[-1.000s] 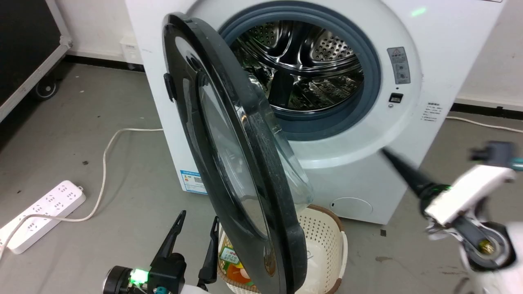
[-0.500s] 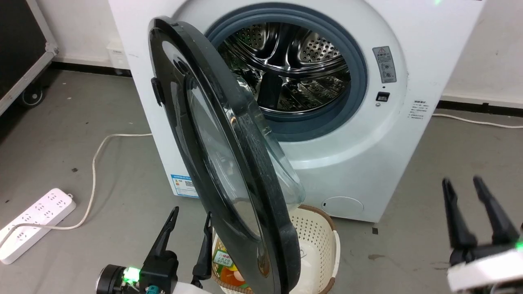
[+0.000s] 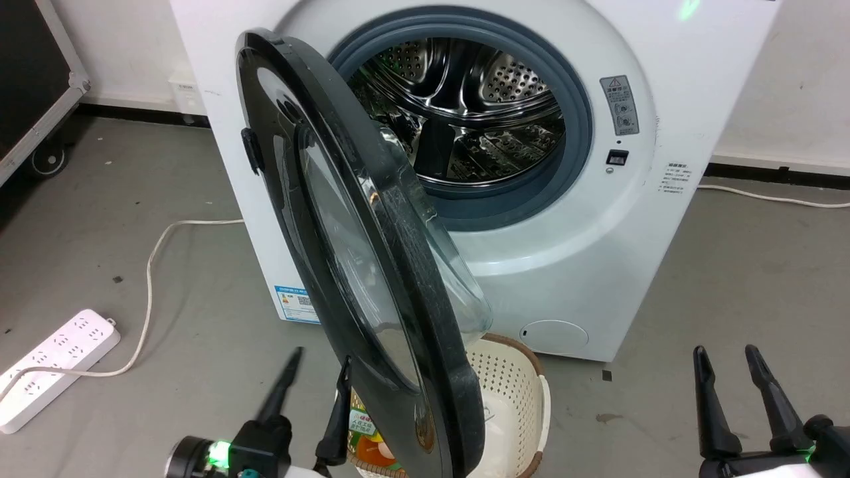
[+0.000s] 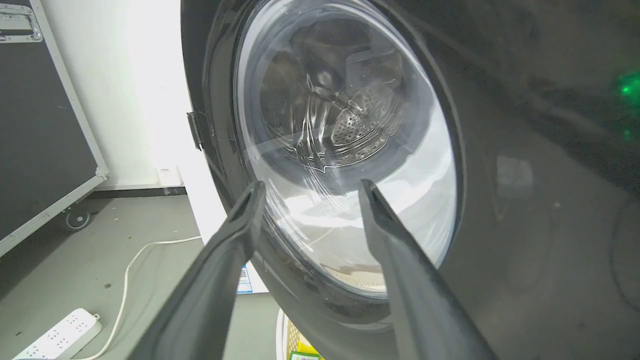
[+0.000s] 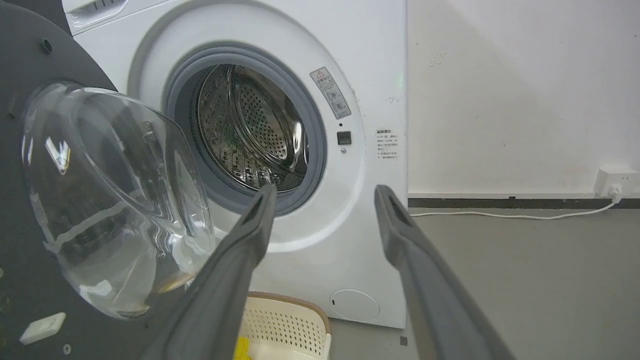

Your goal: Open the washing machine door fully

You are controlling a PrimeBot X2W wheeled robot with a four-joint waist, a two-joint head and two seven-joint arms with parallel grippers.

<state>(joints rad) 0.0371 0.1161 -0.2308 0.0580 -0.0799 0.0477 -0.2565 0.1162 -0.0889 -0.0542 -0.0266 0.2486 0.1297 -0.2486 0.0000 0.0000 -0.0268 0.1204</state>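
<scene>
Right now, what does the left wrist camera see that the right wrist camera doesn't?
Left wrist view's own: the shiny outside of the washing machine door, the open left claw before it, a white power strip and a black case on wheels. Right wrist view's own: the open right claw, a wall socket, the grey warning sticker and the door's bulging inside. Shared: the door, the steel drum (through the glass from the left wrist) and the cream basket.

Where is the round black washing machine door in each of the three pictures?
Head view: door left of centre, swung out towards the camera.
Left wrist view: door across centre and right, outer face.
Right wrist view: door at left edge, inner side showing.
Shared landmark: steel drum.
</scene>
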